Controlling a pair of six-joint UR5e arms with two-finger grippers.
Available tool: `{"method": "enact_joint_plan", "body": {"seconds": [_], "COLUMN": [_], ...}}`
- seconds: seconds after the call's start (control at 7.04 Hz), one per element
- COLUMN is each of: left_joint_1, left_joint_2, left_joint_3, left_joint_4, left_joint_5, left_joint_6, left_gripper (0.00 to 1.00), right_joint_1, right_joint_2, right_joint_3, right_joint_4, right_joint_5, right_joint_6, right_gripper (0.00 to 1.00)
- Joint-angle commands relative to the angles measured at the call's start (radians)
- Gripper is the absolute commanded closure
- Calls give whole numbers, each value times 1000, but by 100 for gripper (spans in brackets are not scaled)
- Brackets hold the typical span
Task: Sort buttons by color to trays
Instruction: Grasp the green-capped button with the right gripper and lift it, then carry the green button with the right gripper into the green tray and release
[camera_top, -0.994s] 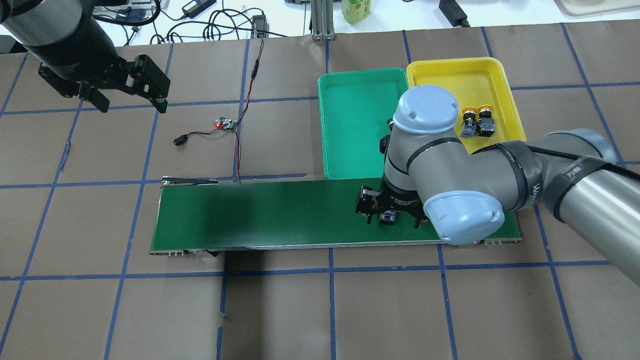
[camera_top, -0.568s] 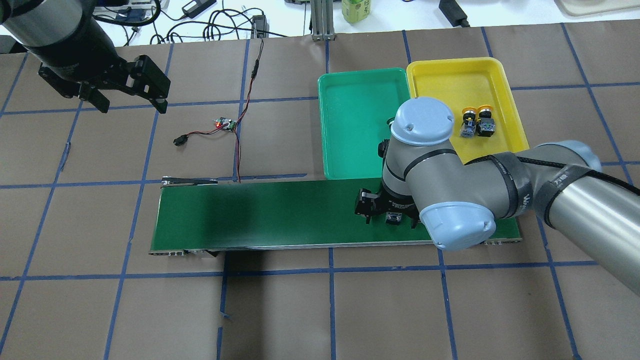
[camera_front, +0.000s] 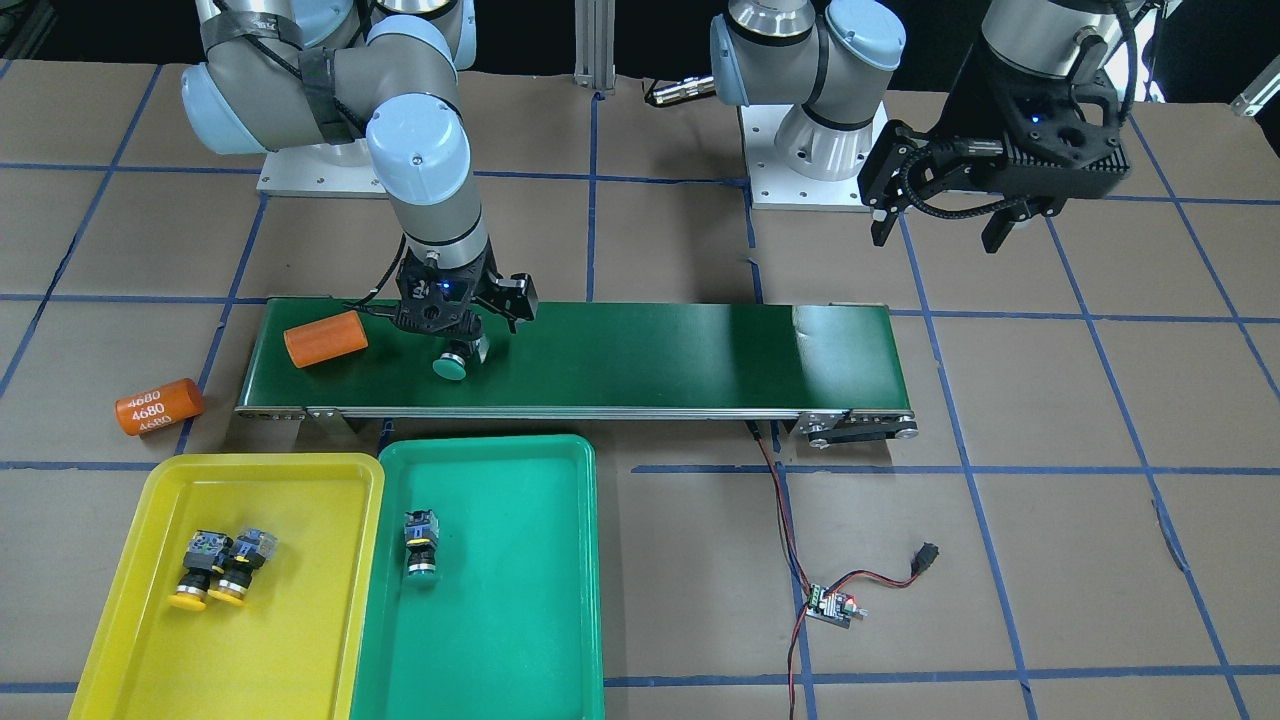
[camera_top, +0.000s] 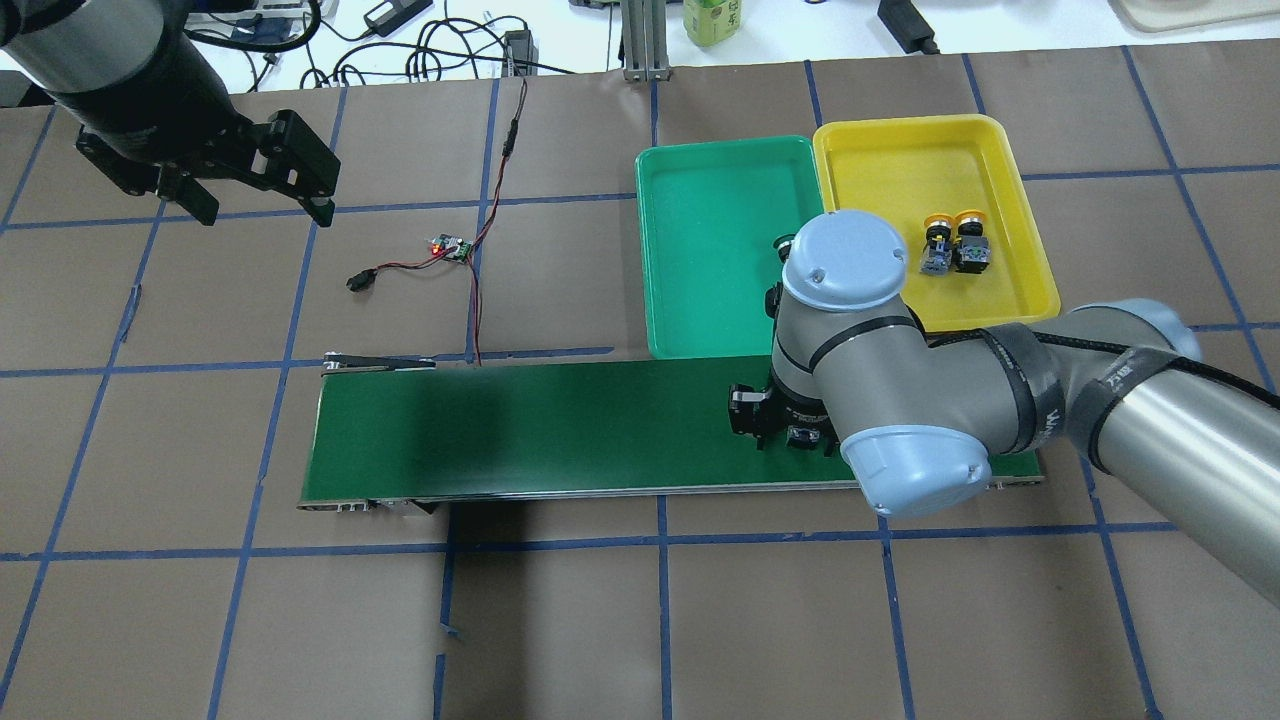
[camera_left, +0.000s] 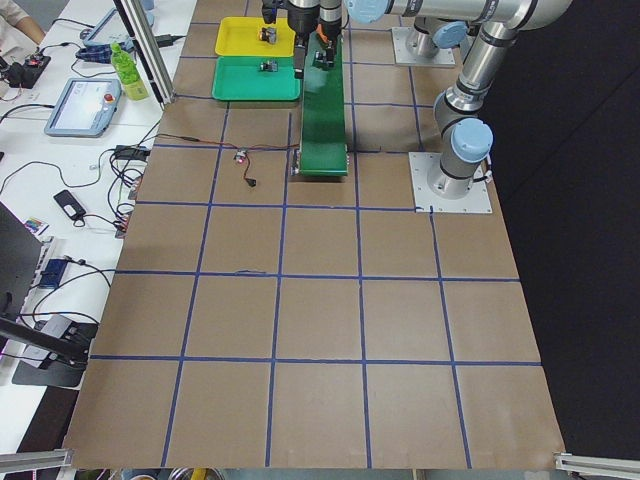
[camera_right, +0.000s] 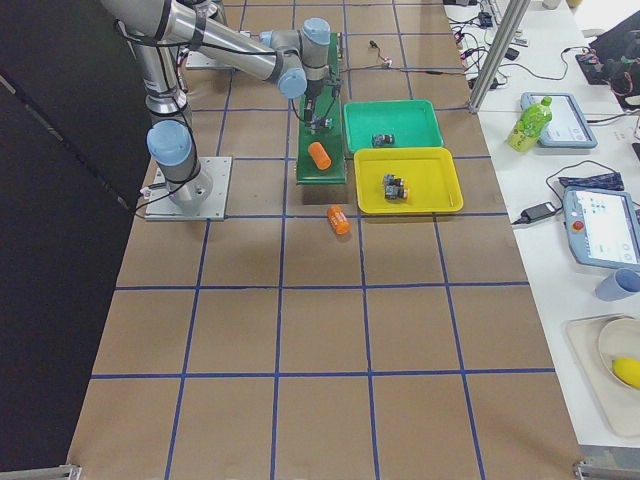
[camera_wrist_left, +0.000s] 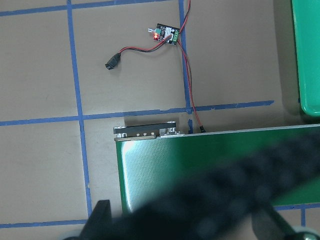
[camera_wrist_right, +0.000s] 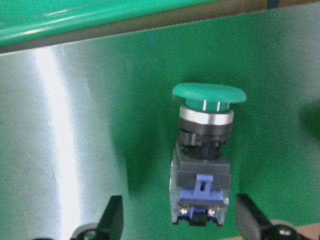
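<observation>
Green-capped button (camera_wrist_right: 204, 150) lies on its side on the conveyor belt (camera_front: 650, 350), cap toward 12 o'clock in the right wrist view. The spread fingers (camera_wrist_right: 114, 217) of the right gripper (camera_front: 460, 335) flank it at 8 and 4 o'clock, not touching. Overhead, the left gripper (camera_top: 262, 205) hangs spread and empty at its 10 o'clock, well apart.

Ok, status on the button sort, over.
Right gripper open, straddling green button on belt. Left gripper open, hovering clear. Orange cylinder on belt nearby, not touching.
</observation>
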Motion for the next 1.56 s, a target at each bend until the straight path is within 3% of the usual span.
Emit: {"method": "enact_joint_plan", "body": {"seconds": [0.0, 0.57, 0.85, 0.99, 1.28, 1.42], "left_joint_1": [1, 1, 2, 1, 5, 2], "left_joint_2": [-1, -1, -1, 1, -1, -1], "left_joint_3": [1, 1, 1, 1, 1, 1], "left_joint_4": [0, 0, 0, 0, 0, 0], "left_joint_5": [0, 0, 0, 0, 3, 1], "left_joint_6": [0, 0, 0, 0, 12, 11], "left_gripper": [0, 0, 0, 0, 0, 0], "right_joint_1": [-4, -15, -19, -19, -21, -21], "right_joint_2": [-26, 3, 211, 330, 443, 465], "right_joint_3": [-16, -175, -328, -399, -455, -456], "right_joint_4": [-11, -32, -121, -241, -267, -266], "right_joint_5": [-59, -58, -93, -110, -110, -110], "right_joint_6": [1, -39, -57, -64, -62, -65], "right_gripper": [100, 100, 100, 100, 100, 54]}}
